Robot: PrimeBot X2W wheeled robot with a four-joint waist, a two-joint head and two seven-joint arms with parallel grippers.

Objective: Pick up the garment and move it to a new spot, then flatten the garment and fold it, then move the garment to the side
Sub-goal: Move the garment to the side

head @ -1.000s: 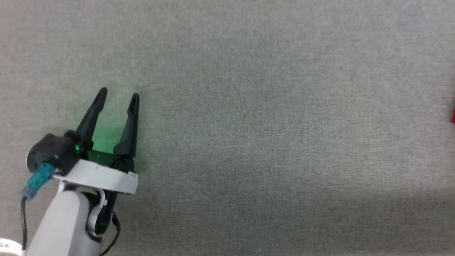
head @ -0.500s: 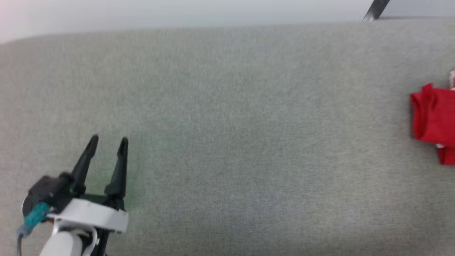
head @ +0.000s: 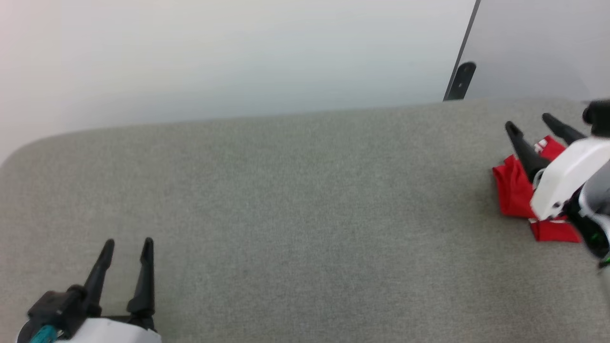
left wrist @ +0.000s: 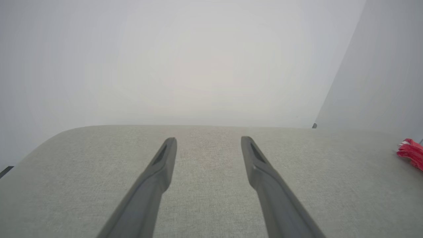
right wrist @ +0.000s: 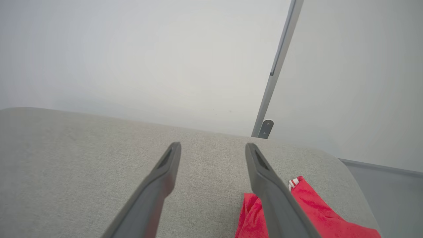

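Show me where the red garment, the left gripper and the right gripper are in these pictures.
garment (head: 512, 193): head view, on the red fabric at its left side.
left gripper (head: 128, 242): head view, midway between its open fingertips.
right gripper (head: 529, 121): head view, midway between its open fingertips.

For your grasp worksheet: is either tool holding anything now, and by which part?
Nothing is held. The right tool is open over the garment, grey surface between its fingers; the left tool is open, far from it.
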